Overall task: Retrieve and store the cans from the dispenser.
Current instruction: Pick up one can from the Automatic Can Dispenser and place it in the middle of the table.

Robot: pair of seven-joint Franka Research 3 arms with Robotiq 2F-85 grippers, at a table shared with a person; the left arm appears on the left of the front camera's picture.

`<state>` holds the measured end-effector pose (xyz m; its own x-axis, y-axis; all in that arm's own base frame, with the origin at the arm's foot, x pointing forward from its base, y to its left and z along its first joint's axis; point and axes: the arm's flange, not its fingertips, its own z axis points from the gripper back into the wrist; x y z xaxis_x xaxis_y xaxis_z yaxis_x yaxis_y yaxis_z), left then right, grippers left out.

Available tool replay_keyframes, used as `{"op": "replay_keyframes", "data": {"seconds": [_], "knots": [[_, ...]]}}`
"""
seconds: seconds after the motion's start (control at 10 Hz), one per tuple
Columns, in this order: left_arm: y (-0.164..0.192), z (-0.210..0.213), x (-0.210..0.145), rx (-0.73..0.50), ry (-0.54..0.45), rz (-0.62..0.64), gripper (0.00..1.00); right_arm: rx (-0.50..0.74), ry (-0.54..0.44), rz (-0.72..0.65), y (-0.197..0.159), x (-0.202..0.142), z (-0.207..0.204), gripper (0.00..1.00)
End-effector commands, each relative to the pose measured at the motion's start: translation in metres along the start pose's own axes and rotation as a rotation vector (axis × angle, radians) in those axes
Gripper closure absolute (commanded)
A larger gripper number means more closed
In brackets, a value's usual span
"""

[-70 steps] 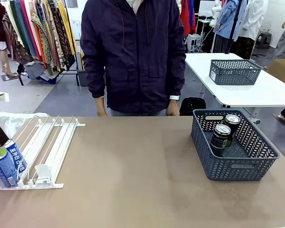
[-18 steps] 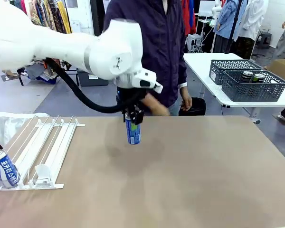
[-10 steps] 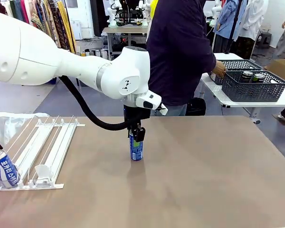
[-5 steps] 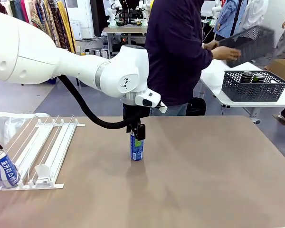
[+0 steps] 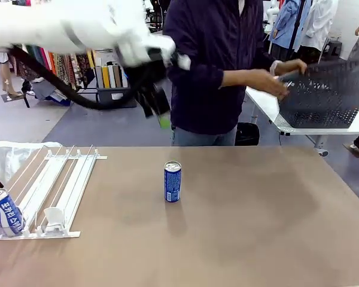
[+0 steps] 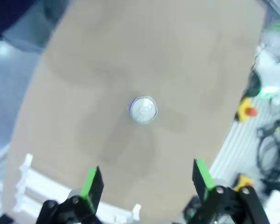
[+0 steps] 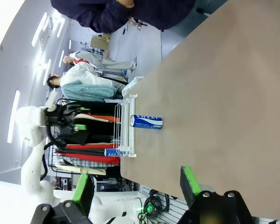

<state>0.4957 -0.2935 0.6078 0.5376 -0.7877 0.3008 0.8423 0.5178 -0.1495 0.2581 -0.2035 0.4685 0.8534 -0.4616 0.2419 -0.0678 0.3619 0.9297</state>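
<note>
A blue can [image 5: 172, 181] with white lettering stands upright alone in the middle of the brown table [image 5: 245, 227]. My left gripper [image 5: 159, 113], blurred, hangs high above and behind it, open and holding nothing. In the left wrist view the can's silver top [image 6: 143, 109] lies far below, between the open fingers of the gripper [image 6: 146, 179]. A second blue can [image 5: 5, 211] rests at the low end of the white dispenser [image 5: 60, 182] at the table's left. In the right wrist view my right gripper [image 7: 136, 186] is open, far from the can [image 7: 147, 122] and the dispenser [image 7: 126, 126].
Behind the table's far edge a person in a dark jacket holds a grey lattice basket [image 5: 326, 89] up in the air at the right. A white side table [image 5: 269, 107] stands behind it. White plastic wrap [image 5: 12, 152] lies beside the dispenser.
My left gripper has let go of the blue can and risen up and back from it. The person has lifted a grey basket off the side table and turned with it.
</note>
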Motion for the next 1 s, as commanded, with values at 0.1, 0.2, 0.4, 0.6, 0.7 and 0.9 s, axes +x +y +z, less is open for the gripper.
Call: {"op": "replay_keyframes", "data": {"seconds": [0.1, 0.2, 0.4, 0.6, 0.7, 0.9], "knots": [[0.095, 0.08, -0.14, -0.122, -0.266, 0.369, 0.0, 0.014, -0.004, 0.016, 0.0, 0.001, 0.001, 0.0], [0.124, 0.105, -0.216, -0.214, -0.375, 0.495, 0.0, 0.014, -0.004, 0.016, 0.0, 0.001, 0.001, 0.0], [0.126, 0.106, -0.352, -0.337, -0.635, 0.693, 0.0, 0.014, -0.004, 0.016, 0.0, 0.001, 0.001, 0.0], [0.094, 0.069, -0.461, -0.379, -0.942, 0.88, 0.0, 0.014, -0.004, 0.016, 0.0, 0.001, 0.001, 0.0], [0.078, 0.05, -0.488, -0.402, -1.018, 0.924, 0.0, 0.014, -0.004, 0.016, 0.0, 0.001, 0.001, 0.0], [0.077, 0.042, -0.492, -0.444, -0.92, 0.918, 0.0, 0.014, -0.004, 0.016, 0.0, 0.001, 0.001, 0.0]]}}
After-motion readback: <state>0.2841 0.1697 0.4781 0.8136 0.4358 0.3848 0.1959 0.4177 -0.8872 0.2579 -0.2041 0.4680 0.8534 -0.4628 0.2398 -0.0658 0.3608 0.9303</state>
